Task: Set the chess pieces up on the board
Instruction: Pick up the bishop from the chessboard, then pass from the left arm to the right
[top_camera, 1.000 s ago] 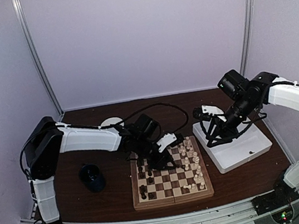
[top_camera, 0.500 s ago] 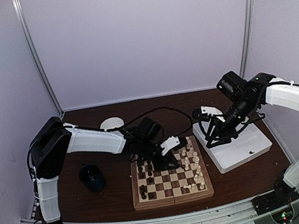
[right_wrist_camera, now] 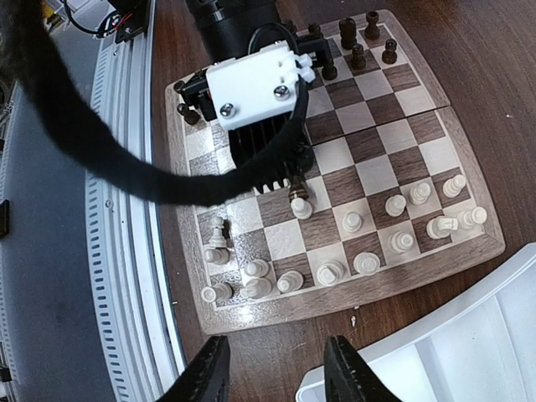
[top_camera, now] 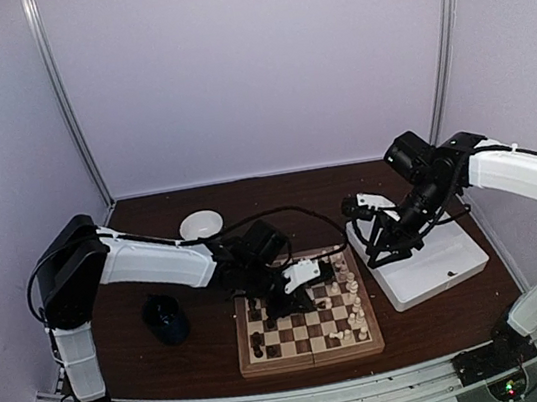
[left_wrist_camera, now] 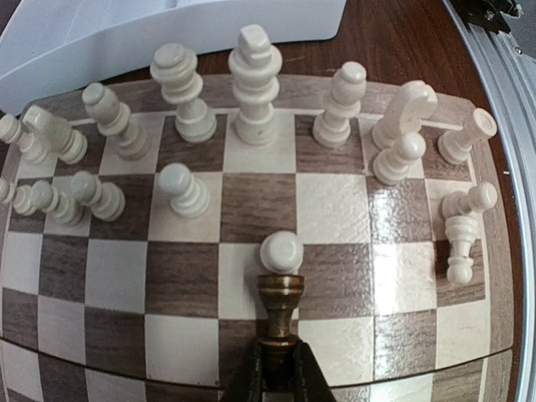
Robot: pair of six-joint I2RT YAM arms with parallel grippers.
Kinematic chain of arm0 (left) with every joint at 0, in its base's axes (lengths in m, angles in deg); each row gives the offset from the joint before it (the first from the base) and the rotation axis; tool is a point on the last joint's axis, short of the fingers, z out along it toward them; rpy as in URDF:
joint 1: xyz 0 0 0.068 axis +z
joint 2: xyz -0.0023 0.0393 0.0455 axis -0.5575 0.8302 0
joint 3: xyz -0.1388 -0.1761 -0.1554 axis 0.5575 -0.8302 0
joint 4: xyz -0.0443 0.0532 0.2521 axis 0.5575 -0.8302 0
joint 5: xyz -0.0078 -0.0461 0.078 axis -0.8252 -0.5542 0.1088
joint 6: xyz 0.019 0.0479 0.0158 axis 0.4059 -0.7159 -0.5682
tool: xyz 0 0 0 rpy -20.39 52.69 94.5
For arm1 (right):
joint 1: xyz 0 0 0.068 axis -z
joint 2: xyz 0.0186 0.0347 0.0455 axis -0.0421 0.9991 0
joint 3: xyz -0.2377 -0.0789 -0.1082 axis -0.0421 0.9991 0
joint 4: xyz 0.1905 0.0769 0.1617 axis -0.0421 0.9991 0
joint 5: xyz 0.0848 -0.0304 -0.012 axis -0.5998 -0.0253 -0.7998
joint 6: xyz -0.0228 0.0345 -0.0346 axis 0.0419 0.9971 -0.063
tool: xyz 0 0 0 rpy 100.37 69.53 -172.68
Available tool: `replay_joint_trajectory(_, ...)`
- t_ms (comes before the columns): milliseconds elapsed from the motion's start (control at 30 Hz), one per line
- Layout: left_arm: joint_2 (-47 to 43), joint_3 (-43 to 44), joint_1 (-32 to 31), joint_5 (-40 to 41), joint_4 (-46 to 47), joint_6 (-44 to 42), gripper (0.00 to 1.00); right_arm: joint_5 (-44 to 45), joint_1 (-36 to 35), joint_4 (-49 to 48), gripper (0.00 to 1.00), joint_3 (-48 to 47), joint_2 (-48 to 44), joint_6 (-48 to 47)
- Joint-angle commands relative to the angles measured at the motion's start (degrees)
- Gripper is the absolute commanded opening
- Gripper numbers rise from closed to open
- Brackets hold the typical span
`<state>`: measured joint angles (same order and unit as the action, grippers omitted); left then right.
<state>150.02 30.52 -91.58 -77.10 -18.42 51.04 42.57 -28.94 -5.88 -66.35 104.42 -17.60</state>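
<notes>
Our left gripper (left_wrist_camera: 278,378) is closed on a dark brown piece (left_wrist_camera: 280,311) at the middle squares of the board (left_wrist_camera: 335,205), just beside a cream pawn (left_wrist_camera: 280,251). We judge the piece light, hard and smooth, easy to tip, so the narrow stem is the best place to hold. Our right gripper (right_wrist_camera: 275,375) stands open, empty.

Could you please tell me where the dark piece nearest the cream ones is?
In the left wrist view, the dark piece is gripped by the left jaws over the middle of the board, right beside a lone cream pawn.
</notes>
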Motion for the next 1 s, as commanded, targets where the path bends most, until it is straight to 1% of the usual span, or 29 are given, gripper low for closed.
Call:
replay_joint_trajectory(0, -5.2, -2.7, 0.5, 4.0, -2.8, 2.8, 0.02, -2.6, 0.5, -0.7, 0.42, -2.5, 1.3, -0.2)
replay_joint_trajectory(133, -9.1, -2.2, 1.6, -0.7, -1.8, 8.7, 0.02, -4.2, 0.5, -1.4, 0.42, -4.5, 3.5, 0.9)
replay_joint_trajectory(233, -9.8, -0.9, 2.2, -2.9, -2.1, 11.7, 0.02, -7.1, 0.4, -1.5, 0.42, -5.8, 5.7, 1.6)
replay_joint_trajectory(467, -9.9, -2.1, 2.3, -3.7, 1.3, 14.6, 0.02, -9.2, 0.2, -1.7, 0.42, -5.7, 9.0, 2.3)
replay_joint_trajectory(533, -10.5, -3.0, 2.3, -4.3, 3.8, 16.2, 0.02, -10.3, 0.2, -2.2, 0.42, -5.4, 9.2, 3.0)
replay_joint_trajectory(633, -11.6, -3.8, 2.7, -5.4, 7.8, 21.6, 0.02, -12.1, 0.0, -2.8, 0.43, -5.5, 10.1, 3.9)
replay_joint_trajectory(800, -12.5, -2.2, 2.9, -7.3, 12.0, 27.9, 0.03, -16.0, -0.6, -4.4, 0.47, -7.9, 13.0, 8.6)
replay_joint_trajectory(967, -13.7, -3.2, 2.9, -7.3, 18.1, 32.8, 0.03, -20.6, -0.6, -1.8, 0.49, -12.4, 18.1, 11.3)
